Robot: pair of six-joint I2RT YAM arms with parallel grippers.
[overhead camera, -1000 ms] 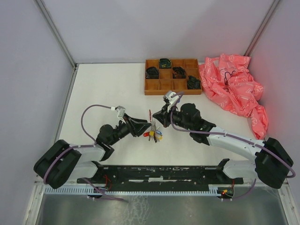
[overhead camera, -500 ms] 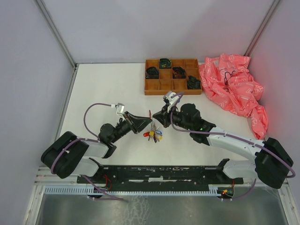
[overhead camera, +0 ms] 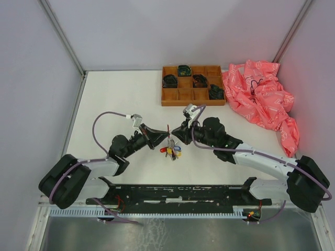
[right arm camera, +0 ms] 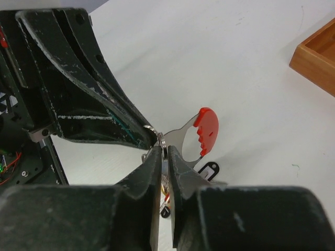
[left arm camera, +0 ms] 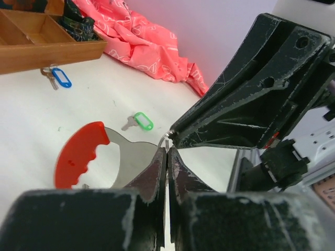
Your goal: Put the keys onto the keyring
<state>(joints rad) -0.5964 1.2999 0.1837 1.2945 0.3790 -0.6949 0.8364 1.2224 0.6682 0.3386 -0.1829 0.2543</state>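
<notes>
Tabletop (overhead camera: 120, 99), with the left tool (overhead camera: 163, 140) and right tool (overhead camera: 175, 136) meeting tip to tip above it. Each is clenched on the keyring (left arm camera: 166, 137), which sits pinched between the two sets of tips with its tags dangling below. The keyring is judged light, stiff, springy and slick, so grip the bare wire clear of the tags and expect the bunch to swing. The left wrist view alone shows the green-tagged key (left arm camera: 140, 122) and the blue-tagged key (left arm camera: 60, 78) lying loose on the tabletop beyond the left tool. The overhead view does not show them, but it gives the hanging bunch.
</notes>
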